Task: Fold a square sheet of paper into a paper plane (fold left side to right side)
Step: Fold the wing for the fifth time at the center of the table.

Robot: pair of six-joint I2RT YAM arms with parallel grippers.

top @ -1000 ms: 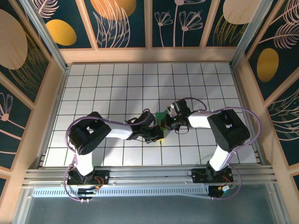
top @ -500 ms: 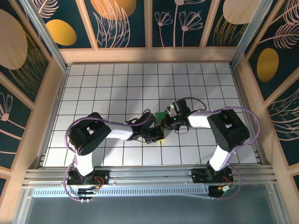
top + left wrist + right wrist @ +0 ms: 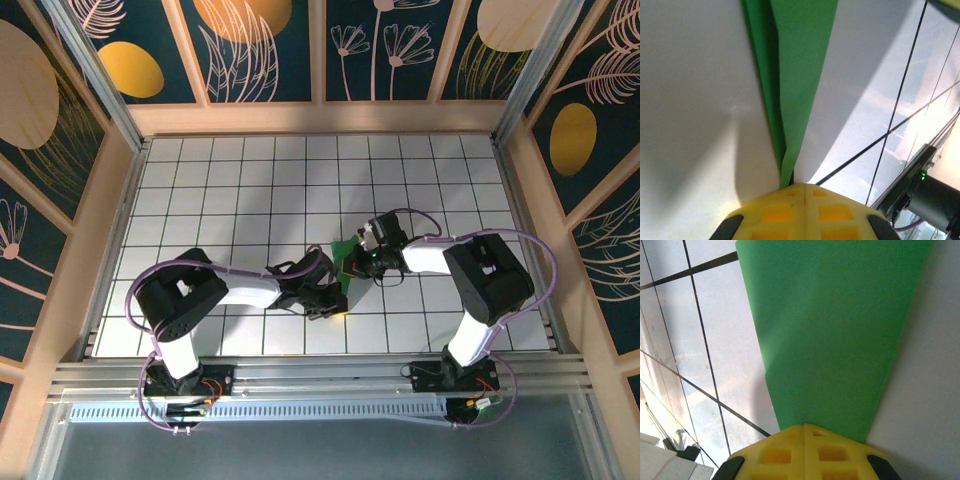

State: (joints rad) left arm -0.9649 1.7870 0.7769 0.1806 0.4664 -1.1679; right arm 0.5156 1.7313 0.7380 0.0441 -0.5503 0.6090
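L gripper (image 3: 327, 299) has slid back twd the tabletop's (image 3: 240, 180) near edge vs a sec ago, shut fingertips pressing along the green paper's fold. R gripper (image 3: 363, 262) is pressing the paper down, mid-tabletop. Prob. creasing the fold; crease isn't flat yet.

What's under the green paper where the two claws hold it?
White gridded table shows on both sides of the green paper in both wrist views. The paper covers whatever is directly beneath it. The left claw and right claw each press on it from above.
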